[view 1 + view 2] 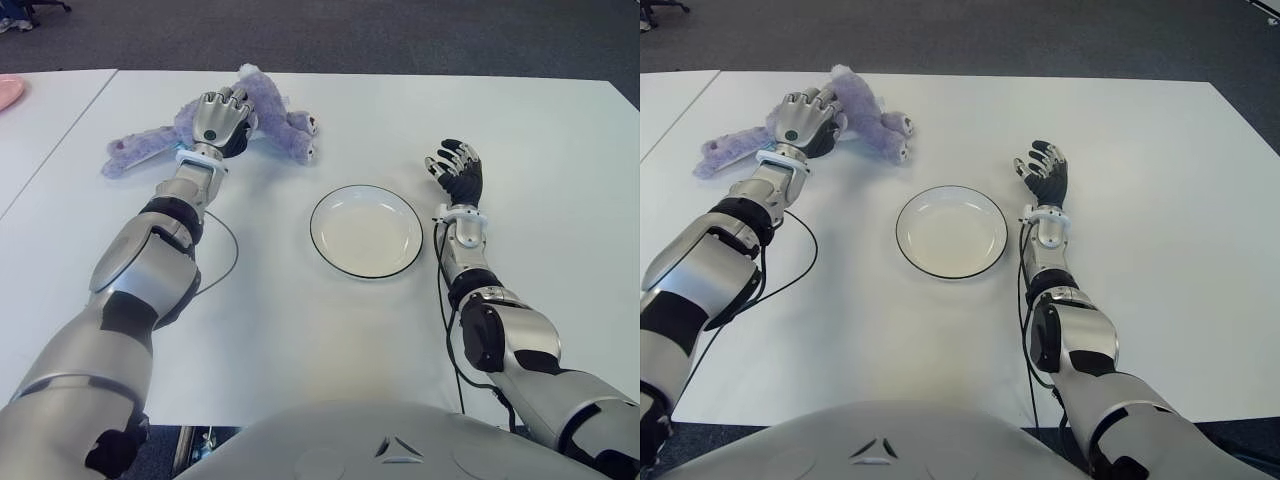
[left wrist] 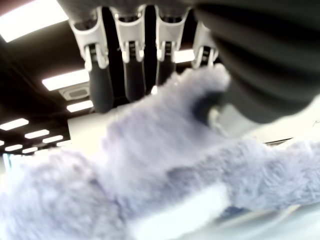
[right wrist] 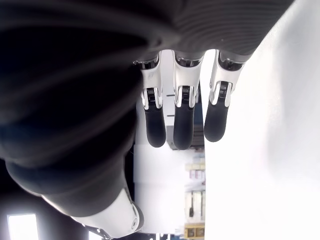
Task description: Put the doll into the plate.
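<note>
The purple plush doll lies on the white table at the far left, its limbs spread to both sides. My left hand sits on the doll's middle. In the left wrist view its fingers reach nearly straight over the fur and the thumb touches it, so the hand is open around the doll. The white plate with a dark rim stands empty at the table's centre. To the right of the plate my right hand is held palm facing left, fingers spread and holding nothing.
A second white table adjoins on the left, with a pink object at its far edge. A black cable loops beside my left forearm. Dark carpet lies beyond the far table edge.
</note>
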`<state>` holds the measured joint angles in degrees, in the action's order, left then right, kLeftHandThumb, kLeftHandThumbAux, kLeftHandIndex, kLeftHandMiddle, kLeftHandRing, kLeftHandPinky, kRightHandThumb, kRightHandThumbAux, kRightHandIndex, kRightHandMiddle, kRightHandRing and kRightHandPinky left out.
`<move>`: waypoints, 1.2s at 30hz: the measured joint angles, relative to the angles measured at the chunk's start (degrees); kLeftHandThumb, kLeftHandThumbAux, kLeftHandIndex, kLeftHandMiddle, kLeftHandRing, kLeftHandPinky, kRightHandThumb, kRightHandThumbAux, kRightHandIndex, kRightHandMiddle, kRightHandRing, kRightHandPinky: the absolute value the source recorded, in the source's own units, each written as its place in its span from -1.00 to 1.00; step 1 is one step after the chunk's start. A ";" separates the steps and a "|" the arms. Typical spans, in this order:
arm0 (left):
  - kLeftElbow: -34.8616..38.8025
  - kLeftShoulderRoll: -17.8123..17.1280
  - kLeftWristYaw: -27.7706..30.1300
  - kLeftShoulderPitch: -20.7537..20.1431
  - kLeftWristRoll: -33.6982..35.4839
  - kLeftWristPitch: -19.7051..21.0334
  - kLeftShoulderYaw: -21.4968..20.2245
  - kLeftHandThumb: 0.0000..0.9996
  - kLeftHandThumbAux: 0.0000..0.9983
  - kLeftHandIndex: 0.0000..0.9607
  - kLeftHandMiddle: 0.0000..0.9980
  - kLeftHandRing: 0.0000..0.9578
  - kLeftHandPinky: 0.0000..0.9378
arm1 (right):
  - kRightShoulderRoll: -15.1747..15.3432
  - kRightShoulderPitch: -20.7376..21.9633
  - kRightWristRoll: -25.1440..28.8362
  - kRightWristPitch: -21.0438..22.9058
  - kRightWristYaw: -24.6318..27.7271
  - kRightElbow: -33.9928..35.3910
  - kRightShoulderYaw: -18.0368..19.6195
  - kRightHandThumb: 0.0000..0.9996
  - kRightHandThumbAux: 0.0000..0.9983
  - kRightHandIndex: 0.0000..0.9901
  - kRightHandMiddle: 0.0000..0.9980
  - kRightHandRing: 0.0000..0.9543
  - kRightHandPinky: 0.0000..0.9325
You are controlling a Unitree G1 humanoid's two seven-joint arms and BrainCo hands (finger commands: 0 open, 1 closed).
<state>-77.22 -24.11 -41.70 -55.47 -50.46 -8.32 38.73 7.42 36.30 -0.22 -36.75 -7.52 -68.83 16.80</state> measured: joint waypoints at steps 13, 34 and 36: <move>-0.38 1.82 4.71 -0.01 1.52 1.49 -1.88 0.42 0.38 -0.10 -0.14 -0.06 0.00 | -0.01 0.00 0.11 0.00 0.24 0.00 0.21 -0.07 0.91 -0.39 -0.46 -0.50 -0.47; -0.42 3.06 14.07 -0.01 2.90 4.79 -3.97 0.40 0.39 -0.07 0.36 0.38 0.42 | -0.04 0.01 0.54 0.15 1.05 0.04 1.32 0.43 0.86 -0.44 -0.42 -0.48 -0.52; -0.42 3.05 14.37 -0.01 2.90 5.16 -4.06 0.41 0.39 -0.07 0.40 0.43 0.47 | -0.04 0.01 0.54 0.14 1.05 0.05 1.32 0.43 0.85 -0.44 -0.42 -0.47 -0.49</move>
<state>-77.64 -21.05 -27.33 -55.48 -47.56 -3.16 34.66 7.38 36.32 0.32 -36.60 -6.47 -68.78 18.12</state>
